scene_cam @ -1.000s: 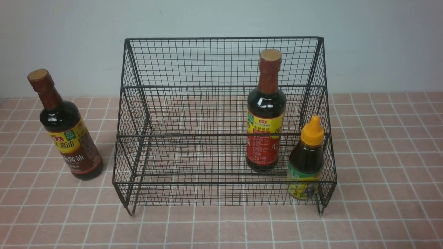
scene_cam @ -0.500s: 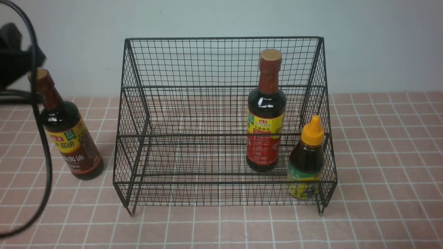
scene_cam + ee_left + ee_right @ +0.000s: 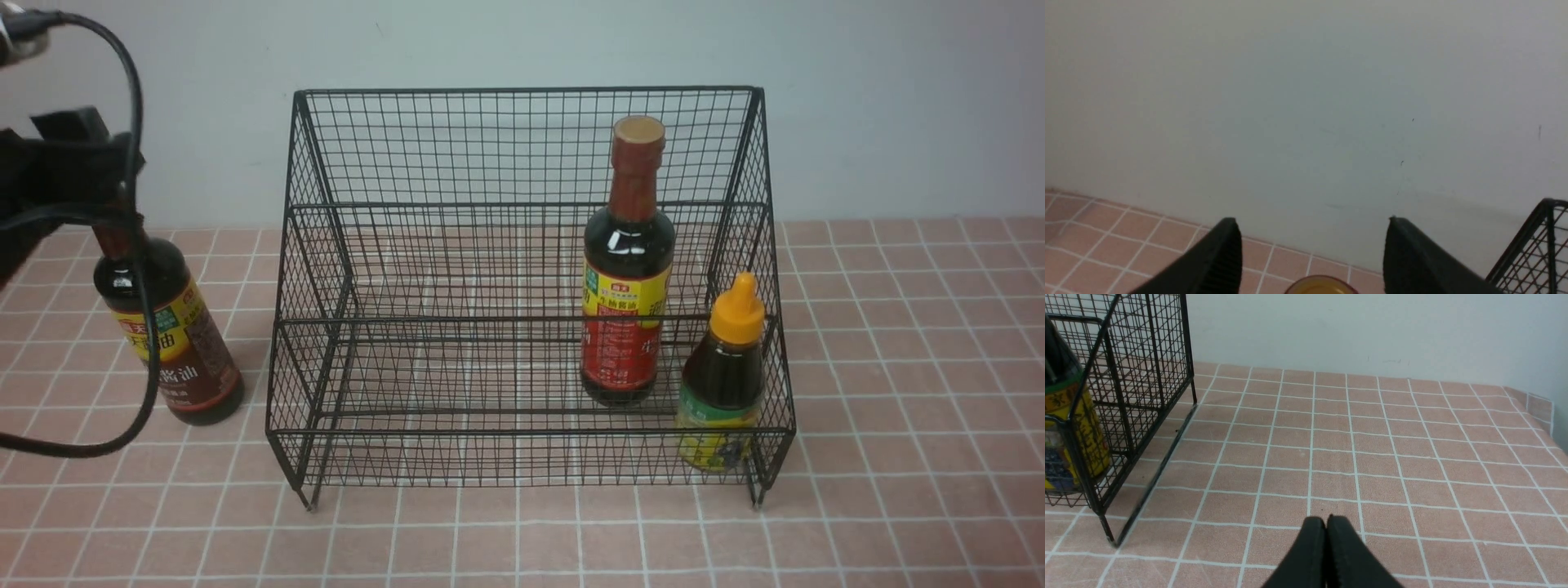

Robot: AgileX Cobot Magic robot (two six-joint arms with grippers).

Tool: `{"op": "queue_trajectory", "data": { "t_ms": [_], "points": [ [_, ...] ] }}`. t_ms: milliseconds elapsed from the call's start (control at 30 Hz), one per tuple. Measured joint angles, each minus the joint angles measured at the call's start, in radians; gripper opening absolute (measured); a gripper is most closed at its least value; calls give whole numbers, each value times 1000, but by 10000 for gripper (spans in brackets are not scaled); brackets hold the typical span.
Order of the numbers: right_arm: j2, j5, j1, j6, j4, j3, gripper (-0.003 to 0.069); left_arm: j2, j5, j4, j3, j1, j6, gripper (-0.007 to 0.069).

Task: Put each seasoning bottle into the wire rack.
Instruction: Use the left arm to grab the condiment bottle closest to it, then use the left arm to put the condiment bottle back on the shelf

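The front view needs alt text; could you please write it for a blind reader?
A black wire rack stands on a pink tiled table, holding a red-labelled soy sauce bottle and, at its front right corner, a short orange-capped bottle. A brown-labelled bottle stands outside, left of the rack, with the left gripper at its cap.

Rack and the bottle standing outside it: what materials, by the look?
Wire rack: probably thin metal wire, matte black coating, judging by the welded grid. Bottle outside the rack: glossy glass or hard clear plastic, cannot tell which; sharp highlights on its shoulder.
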State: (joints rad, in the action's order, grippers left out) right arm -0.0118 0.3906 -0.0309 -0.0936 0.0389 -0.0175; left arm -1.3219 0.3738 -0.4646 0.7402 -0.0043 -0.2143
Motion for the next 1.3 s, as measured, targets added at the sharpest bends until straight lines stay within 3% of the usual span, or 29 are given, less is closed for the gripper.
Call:
{"op": "queue_trajectory", "data": {
  "t_ms": [633,733,800,1000,1300],
  "points": [
    [0,0,0,0,0,0,-14,-143,31,0,2,0,-7,420],
    [0,0,0,0,0,0,-14,-155,31,0,2,0,-7,365],
    [0,0,0,0,0,0,-14,-156,31,1,2,0,-9,258],
    [0,0,0,0,0,0,-14,-152,23,40,2,0,-13,256],
    [0,0,0,0,0,0,-14,51,-138,152,22,0,-7,256]
  ]
}}
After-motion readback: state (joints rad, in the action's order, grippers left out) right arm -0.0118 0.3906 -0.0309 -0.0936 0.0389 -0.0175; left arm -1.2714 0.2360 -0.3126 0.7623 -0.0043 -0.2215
